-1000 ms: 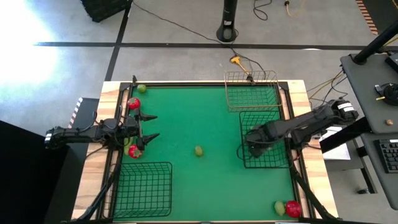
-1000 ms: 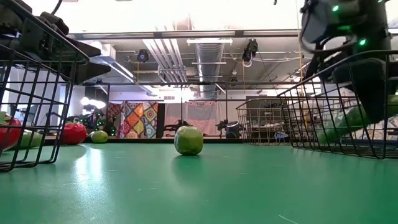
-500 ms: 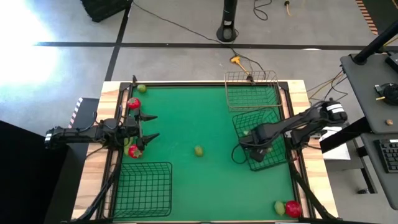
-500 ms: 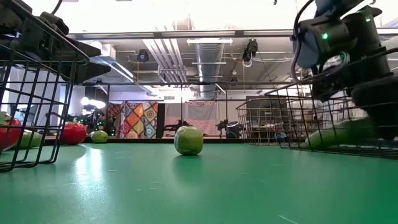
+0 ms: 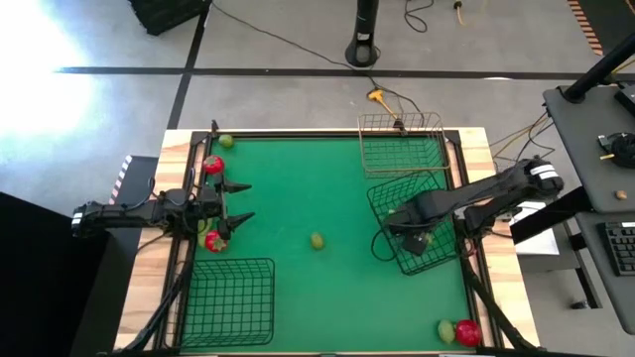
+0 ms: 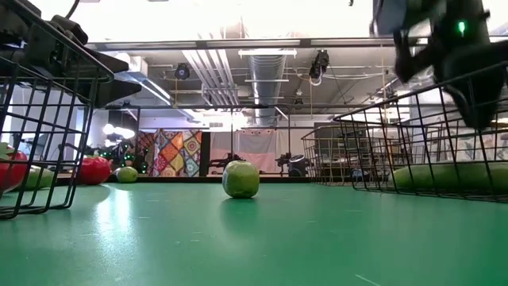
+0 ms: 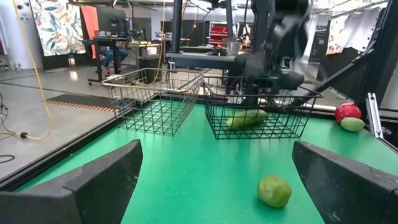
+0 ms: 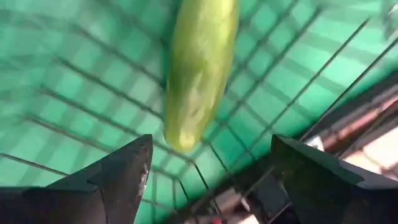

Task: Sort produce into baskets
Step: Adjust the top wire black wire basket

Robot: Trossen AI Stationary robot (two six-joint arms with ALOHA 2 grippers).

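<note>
At the right centre of the high view, the right gripper [image 5: 418, 238] is hanging over a skewed black wire basket [image 5: 392, 253], its fingers [image 8: 118, 174] spread apart and holding nothing; a green cucumber [image 8: 198, 68] is lying inside on the mesh. At the left edge, the left gripper [image 5: 236, 202] is waiting with fingers apart, near two red pieces [image 5: 213, 165]. A round light-green fruit [image 5: 317, 240] is sitting mid-table.
</note>
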